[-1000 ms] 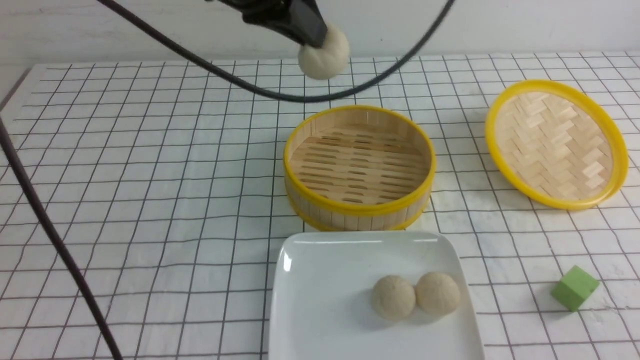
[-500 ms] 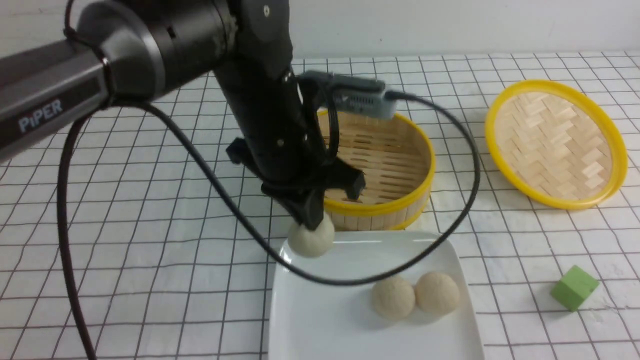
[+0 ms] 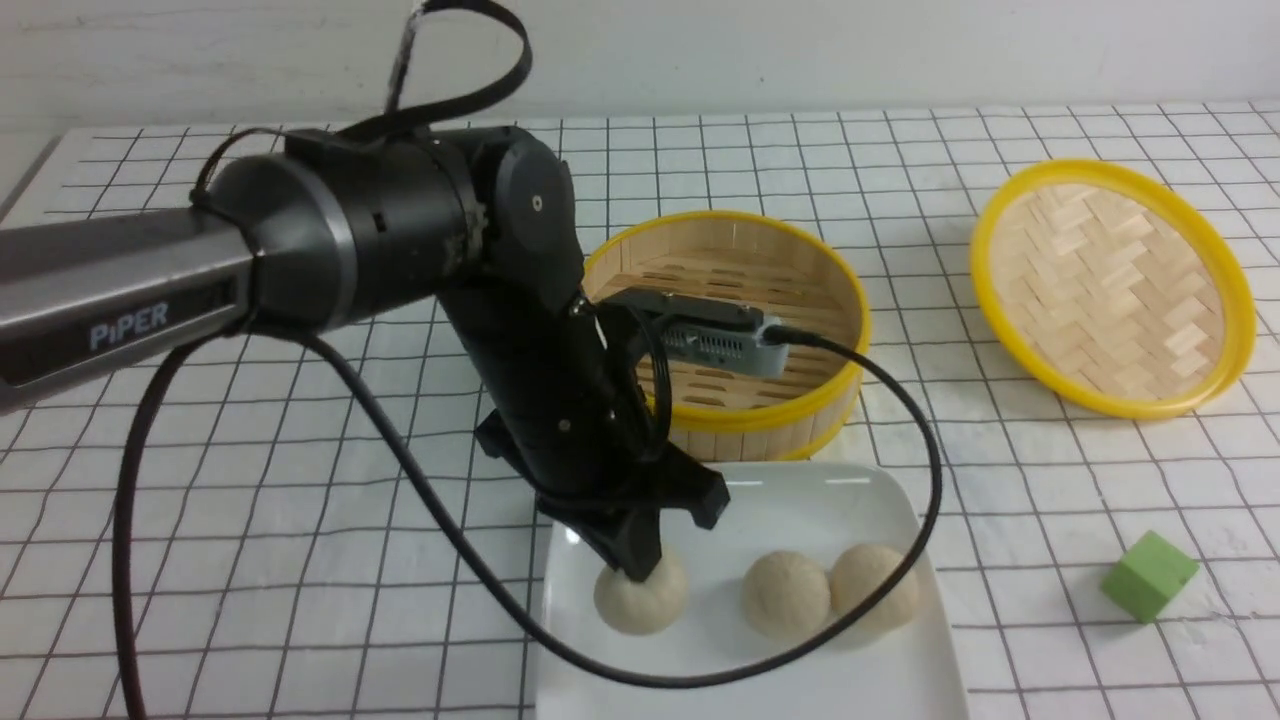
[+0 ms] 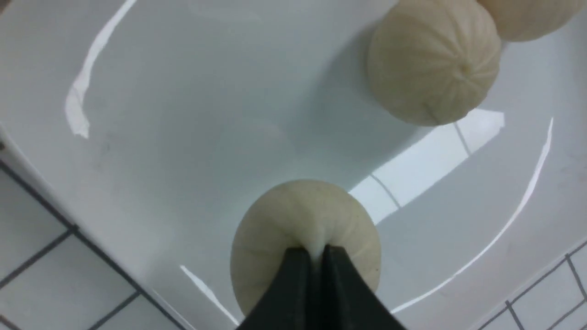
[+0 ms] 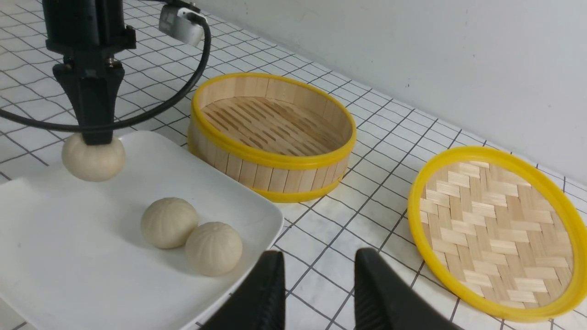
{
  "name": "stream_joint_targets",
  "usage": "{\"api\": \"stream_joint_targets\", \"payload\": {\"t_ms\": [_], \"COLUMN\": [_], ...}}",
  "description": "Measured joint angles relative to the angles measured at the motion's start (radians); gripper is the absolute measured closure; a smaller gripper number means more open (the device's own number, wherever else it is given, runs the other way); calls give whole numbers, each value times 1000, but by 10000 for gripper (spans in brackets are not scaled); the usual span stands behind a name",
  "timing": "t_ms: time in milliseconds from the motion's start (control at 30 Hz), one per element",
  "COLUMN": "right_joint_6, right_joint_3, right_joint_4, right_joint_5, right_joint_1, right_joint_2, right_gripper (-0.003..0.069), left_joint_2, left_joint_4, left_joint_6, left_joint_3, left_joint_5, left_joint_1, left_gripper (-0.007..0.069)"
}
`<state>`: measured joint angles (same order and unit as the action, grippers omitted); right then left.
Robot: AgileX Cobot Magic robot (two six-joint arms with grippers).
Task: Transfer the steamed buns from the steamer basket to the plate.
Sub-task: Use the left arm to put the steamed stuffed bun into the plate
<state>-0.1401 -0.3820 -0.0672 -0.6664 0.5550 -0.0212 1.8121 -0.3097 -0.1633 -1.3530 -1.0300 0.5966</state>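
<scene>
1. Three steamed buns [image 3: 786, 595] at the plate [image 3: 820, 690]: two touching toward 3 o'clock, the third bun [image 3: 640, 605] toward 9 o'clock.
2. Left jaws pinch the third bun's top.
3. Right jaws stand part-spread, holding nothing.
4. Steamer basket [image 3: 740, 435] sits at the plate's 12 o'clock.

The left gripper [image 5: 94, 137] pinches the top of the held bun [image 5: 93, 161] low over the white plate [image 5: 55, 261]; two other buns [image 5: 168, 222], touching each other, lie on that plate; the steamer basket [image 5: 275, 161] stands just beside it; the woven lid [image 5: 495, 229] lies apart on the checked cloth [image 5: 367, 137]; the right gripper [image 5: 317, 263] shows parted jaws, nothing between them.
</scene>
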Motion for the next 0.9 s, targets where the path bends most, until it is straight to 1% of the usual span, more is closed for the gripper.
{"api": "stream_joint_targets", "payload": {"t_ms": [200, 500, 600, 767, 900], "right_joint_6": [0, 0, 0, 0, 0], "right_joint_3": [0, 0, 0, 0, 0], "right_joint_4": [-1, -2, -2, -2, -2], "right_joint_5": [0, 1, 1, 1, 1], "right_joint_1": [0, 0, 0, 0, 0], "right_joint_2": [0, 0, 0, 0, 0], "right_gripper": [419, 419, 419, 419, 419], "left_joint_2": [17, 95, 95, 95, 95], "left_joint_4": [2, 8, 7, 2, -10], "left_joint_6": [-24, -49, -48, -48, -47], "left_joint_3": [2, 5, 3, -14, -58], "left_joint_5": [73, 104, 100, 73, 28], "left_joint_1": [0, 0, 1, 0, 0], "left_gripper": [603, 602, 590, 530, 369]}}
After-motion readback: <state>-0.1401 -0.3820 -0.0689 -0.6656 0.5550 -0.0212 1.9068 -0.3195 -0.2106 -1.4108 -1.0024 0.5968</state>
